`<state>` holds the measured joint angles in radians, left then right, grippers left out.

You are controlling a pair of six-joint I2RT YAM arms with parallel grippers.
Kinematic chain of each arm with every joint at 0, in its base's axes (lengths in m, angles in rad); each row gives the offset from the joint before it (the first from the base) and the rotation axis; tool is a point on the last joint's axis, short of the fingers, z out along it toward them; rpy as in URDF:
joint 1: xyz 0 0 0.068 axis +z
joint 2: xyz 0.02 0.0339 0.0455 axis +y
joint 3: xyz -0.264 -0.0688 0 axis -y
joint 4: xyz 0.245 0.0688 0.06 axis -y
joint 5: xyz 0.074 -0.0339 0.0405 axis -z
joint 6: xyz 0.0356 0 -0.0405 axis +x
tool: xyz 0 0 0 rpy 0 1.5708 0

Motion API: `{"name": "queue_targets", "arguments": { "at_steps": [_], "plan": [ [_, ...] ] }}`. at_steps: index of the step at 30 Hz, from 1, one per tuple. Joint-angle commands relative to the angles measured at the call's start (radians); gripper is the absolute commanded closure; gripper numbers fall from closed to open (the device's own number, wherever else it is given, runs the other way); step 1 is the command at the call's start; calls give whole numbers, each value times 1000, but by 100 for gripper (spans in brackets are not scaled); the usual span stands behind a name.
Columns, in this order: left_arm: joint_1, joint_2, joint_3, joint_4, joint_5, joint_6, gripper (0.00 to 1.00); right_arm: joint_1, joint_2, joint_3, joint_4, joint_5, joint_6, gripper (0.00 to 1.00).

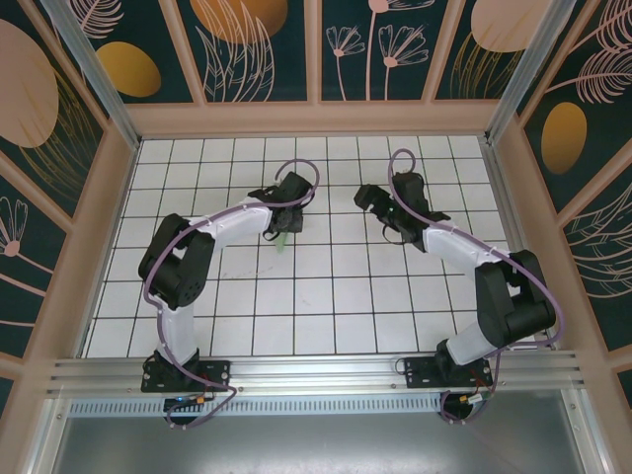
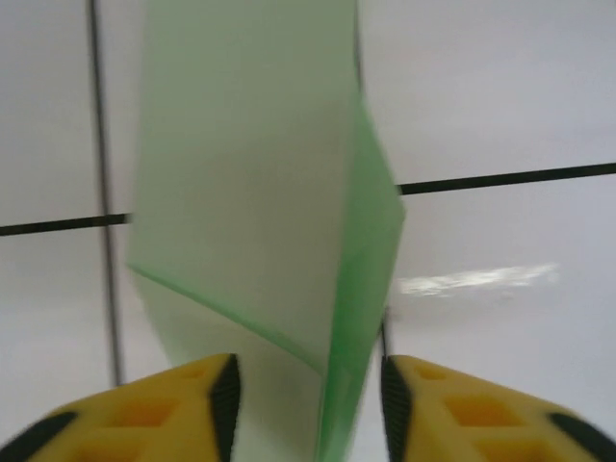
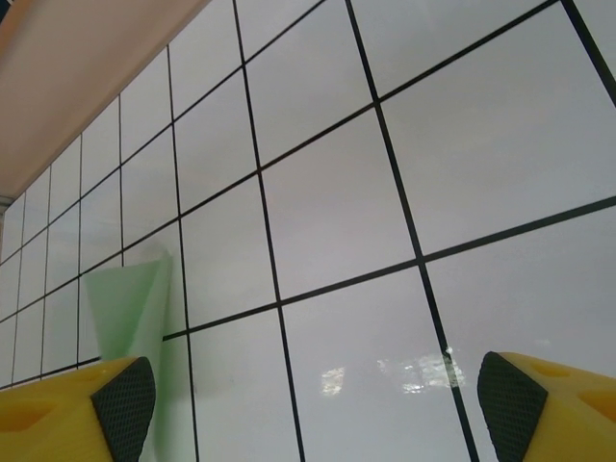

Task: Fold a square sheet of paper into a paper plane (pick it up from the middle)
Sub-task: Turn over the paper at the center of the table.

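The paper plane is pale mint-green paper folded into a slim shape with a sharp crease, and it stands on edge on the white grid. My left gripper straddles its near end. The jaws are open, and a gap shows between the right black pad and the paper. From above, a small green tip of the plane sticks out just below the left gripper. My right gripper hovers about two tiles to the right, open and empty. The plane sits by its left finger in the right wrist view.
White tiled table with black grid lines, walled by a peach frame at the back and both sides. Both arm bases sit on the aluminium rail at the near edge.
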<state>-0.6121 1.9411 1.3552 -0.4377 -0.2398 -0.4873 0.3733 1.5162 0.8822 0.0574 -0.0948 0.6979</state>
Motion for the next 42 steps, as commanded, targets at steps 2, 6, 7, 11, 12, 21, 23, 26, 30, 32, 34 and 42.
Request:
{"name": "queue_targets", "arguments": {
  "at_steps": [2, 6, 7, 11, 12, 21, 23, 26, 30, 32, 34, 42],
  "plan": [
    [74, -88, -69, 111, 195, -31, 41, 28, 18, 6, -1, -2, 14, 13],
    [176, -188, -171, 214, 322, -91, 28, 110, 105, 74, -12, -9, 20, 25],
    [202, -212, -199, 235, 334, -111, 25, 140, 141, 104, -15, -13, 26, 29],
    [279, -289, -279, 267, 297, -158, 14, 261, 282, 236, -38, -21, 60, 44],
    [293, -305, -296, 266, 275, -165, 11, 290, 318, 273, -42, -27, 68, 48],
    [383, -408, -445, 308, 206, -222, 1, 416, 560, 565, -131, -77, 76, 60],
    [396, -413, -462, 317, 213, -239, 2, 425, 609, 623, -172, -87, 72, 60],
    [409, -415, -472, 321, 220, -246, 2, 431, 684, 718, -261, -99, 53, 61],
    [414, -405, -471, 322, 236, -242, 3, 432, 739, 781, -337, -105, 8, 61],
    [416, -401, -470, 324, 243, -241, 3, 428, 753, 795, -373, -108, -29, 61],
    [416, -398, -467, 331, 262, -235, 3, 420, 762, 798, -409, -143, -97, 61],
    [416, -406, -473, 349, 293, -209, 4, 365, 635, 587, -539, -246, -489, 58]
  ]
}}
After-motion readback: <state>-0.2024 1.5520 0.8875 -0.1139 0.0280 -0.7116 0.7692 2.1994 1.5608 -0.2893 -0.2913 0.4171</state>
